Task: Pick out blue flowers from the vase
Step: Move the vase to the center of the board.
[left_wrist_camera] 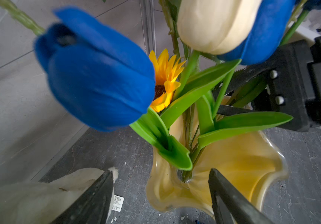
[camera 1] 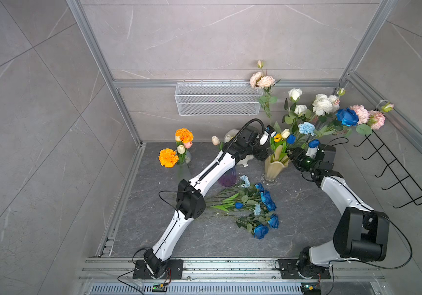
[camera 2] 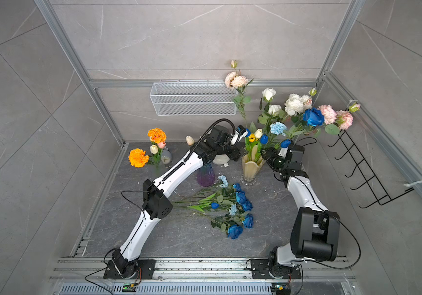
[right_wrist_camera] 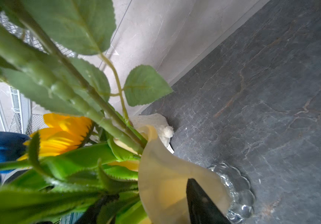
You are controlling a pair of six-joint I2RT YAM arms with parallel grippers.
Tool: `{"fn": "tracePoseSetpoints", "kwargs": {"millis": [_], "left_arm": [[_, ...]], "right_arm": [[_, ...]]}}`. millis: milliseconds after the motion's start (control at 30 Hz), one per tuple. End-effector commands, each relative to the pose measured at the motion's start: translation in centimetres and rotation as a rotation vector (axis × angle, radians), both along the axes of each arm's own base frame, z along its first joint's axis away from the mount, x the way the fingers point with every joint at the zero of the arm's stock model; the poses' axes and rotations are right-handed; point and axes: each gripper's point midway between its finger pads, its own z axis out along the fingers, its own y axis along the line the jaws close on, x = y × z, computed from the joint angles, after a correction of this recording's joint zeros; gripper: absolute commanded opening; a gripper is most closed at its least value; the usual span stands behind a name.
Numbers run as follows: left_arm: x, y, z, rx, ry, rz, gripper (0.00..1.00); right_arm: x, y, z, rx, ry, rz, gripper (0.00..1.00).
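Left jaws stood wide open, empty, just beside the yellow vase. Right jaws sat among its stems; about half open and closing, grip undeterminable.

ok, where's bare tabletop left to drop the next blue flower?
Widest bare patch: between the blue flower pile and the right arm. Also the strip between pile and front rail. Crowded at the back: yellow vase, purple vase and left arm bunch together.

No text can be read. A small white printed tag lies on the table beside the cream vase; its print is too small to read.
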Motion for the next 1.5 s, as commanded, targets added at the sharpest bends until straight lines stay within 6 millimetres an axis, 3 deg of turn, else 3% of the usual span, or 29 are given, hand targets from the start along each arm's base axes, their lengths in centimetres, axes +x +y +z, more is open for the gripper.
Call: {"fn": "tracePoseSetpoints", "kwargs": {"millis": [0,67,267,567,733,1100,1133,1167,1467], "left_arm": [[-0.4,0.0,3.7,-0.055,-0.061,0.001,0.79],[-0.4,0.1,3.8,-0.051,-0.063,0.000,0.79],[-0.5,0.2,4.1,-0.043,-0.080,-0.001,0.79],[-0.6,0.2,4.0,-0.039,-0.081,0.003,0.79],[-0.3,0.7,4.6,-0.032,-0.099,0.038,0.78],[-0.1,1.5,4.8,-0.016,-0.116,0.069,0.77],[-0.6,1.9,6.6,-0.036,-0.135,0.071,0.77],[-0.7,2.0,6.9,-0.038,-0.140,0.071,0.77],[-1.0,2.3,7.5,-0.034,-0.155,0.078,0.77]], "right_arm": [[-0.9,0.7,-0.1,-0.088,0.079,0.031,0.43],[-1.4,0.2,0.1,-0.127,0.103,0.015,0.34],[-1.9,0.1,0.7,-0.182,0.157,0.028,0.22],[-2.5,1.2,0.0,-0.249,0.167,0.080,0.18],[-3.0,1.6,-0.9,-0.275,0.169,0.113,0.00],[-4.5,1.7,-0.4,-0.309,0.143,0.132,0.00],[-4.8,1.8,-0.3,-0.312,0.139,0.140,0.00],[-5.0,1.9,-0.2,-0.315,0.136,0.146,0.00],[-7.5,3.0,-0.8,-0.292,0.116,0.196,0.00]]}}
